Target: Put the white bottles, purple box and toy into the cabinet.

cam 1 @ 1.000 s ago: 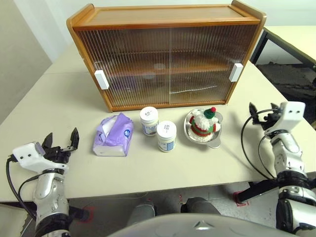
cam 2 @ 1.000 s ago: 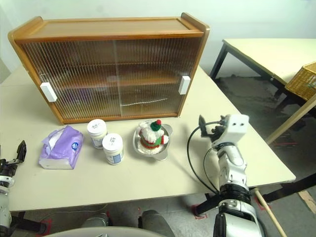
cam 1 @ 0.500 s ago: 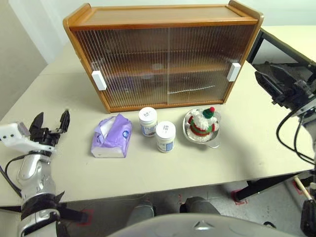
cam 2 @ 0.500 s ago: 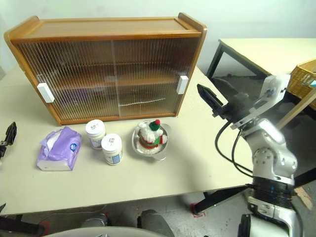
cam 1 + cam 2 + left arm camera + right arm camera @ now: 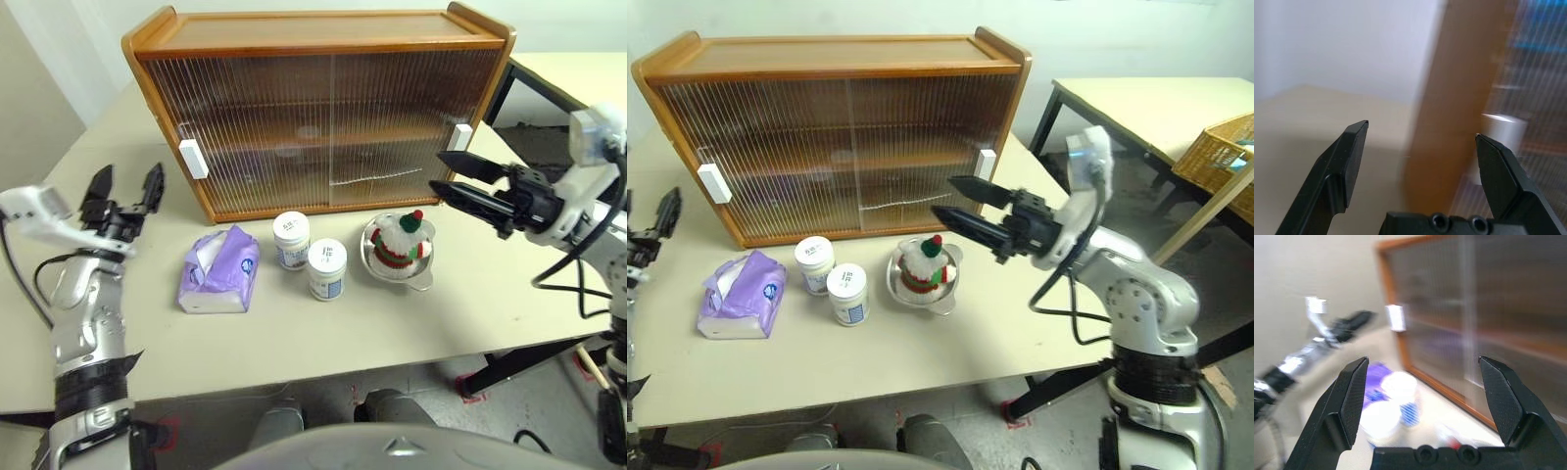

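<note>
The brown cabinet (image 5: 323, 108) stands at the back of the table, both ribbed doors slid shut, with white handles at left (image 5: 193, 159) and right (image 5: 460, 137). In front of it lie the purple box (image 5: 219, 271), two white bottles (image 5: 291, 239) (image 5: 327, 268) and the toy (image 5: 400, 238), which sits in a steel bowl (image 5: 423, 277). My left gripper (image 5: 130, 174) hovers open near the cabinet's left end, its wrist view showing that handle (image 5: 1503, 125). My right gripper (image 5: 944, 196) is open and empty, pointing left above the toy, level with the cabinet's lower right corner.
A second table (image 5: 1146, 103) and a wicker basket (image 5: 1215, 157) stand off to the right, across a gap. The beige table's front edge (image 5: 323, 367) runs well below the row of objects. The right wrist view looks past the bottles (image 5: 1400, 384) to my left gripper (image 5: 1359, 318).
Both arms have risen. The right gripper swung from the table's right side leftward to point across the cabinet front above the toy. The left gripper moved up towards the cabinet's left end.
</note>
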